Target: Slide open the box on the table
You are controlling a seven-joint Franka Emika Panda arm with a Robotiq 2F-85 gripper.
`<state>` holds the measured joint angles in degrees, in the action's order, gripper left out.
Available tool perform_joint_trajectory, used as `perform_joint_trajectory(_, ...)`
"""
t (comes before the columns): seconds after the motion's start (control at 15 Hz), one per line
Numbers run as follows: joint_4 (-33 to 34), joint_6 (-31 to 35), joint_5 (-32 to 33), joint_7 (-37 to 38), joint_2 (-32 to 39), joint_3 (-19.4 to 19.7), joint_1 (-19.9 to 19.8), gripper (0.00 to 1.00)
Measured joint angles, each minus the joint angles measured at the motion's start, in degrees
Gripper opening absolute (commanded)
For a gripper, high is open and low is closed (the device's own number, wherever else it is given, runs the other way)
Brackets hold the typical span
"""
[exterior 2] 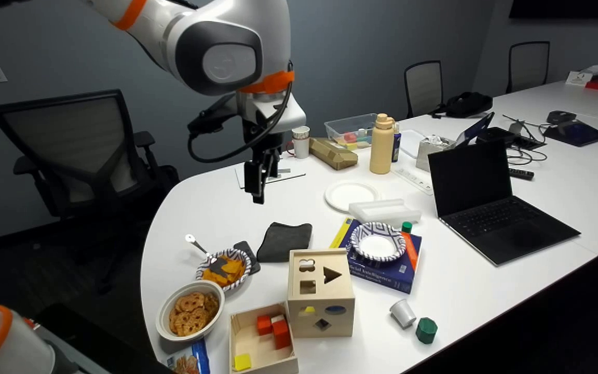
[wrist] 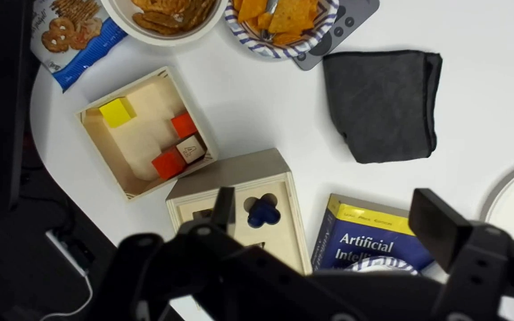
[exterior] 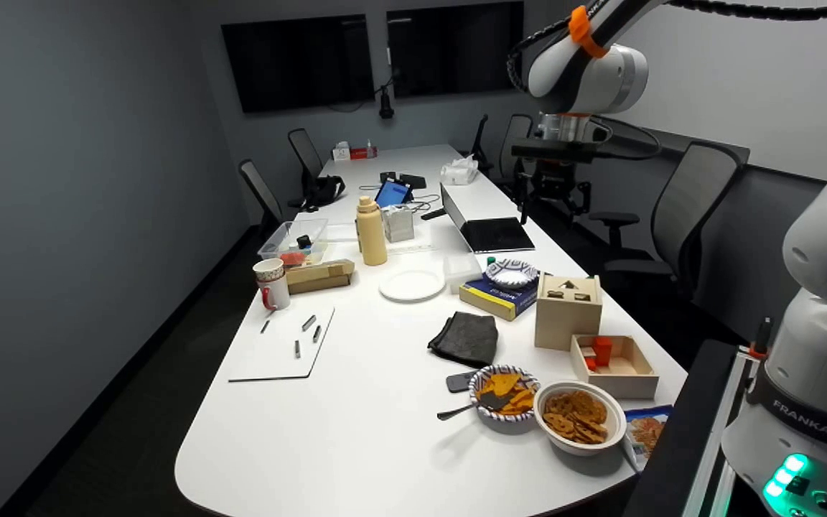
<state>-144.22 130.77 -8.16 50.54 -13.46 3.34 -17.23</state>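
The box is a pale wooden cube with shape cut-outs in its top and side. It stands upright on the white table (exterior: 370,424) and shows in both exterior views (exterior: 564,323) (exterior 2: 321,297). Its top panel lies in place, set inside a raised rim. In the wrist view the box (wrist: 283,238) is partly hidden by a gripper finger; a dark blue piece shows through one hole. My gripper is in the air above the table in both exterior views (exterior: 551,208) (exterior 2: 261,182). In the wrist view its fingers (wrist: 330,214) are wide apart with the box and a blue-yellow book bearing a bowl seen below between them.
An open wooden tray (exterior 2: 244,332) with red and yellow blocks stands against the box. A blue-yellow book (wrist: 368,240) bearing a paper bowl lies beside it. Also around are a dark cloth (wrist: 384,107), snack bowls (exterior: 578,449), a laptop (exterior 2: 506,228) and a tan bottle (exterior: 372,237).
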Motion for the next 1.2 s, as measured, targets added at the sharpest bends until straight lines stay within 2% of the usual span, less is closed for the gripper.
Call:
perform_joint_trajectory(0.47,3.81,0.66,0.42,0.12,12.09,4.66,0.07,1.00)
perform_joint_trajectory(1.2,11.95,0.23,0.39,0.52,27.28,8.60,1.95,1.00)
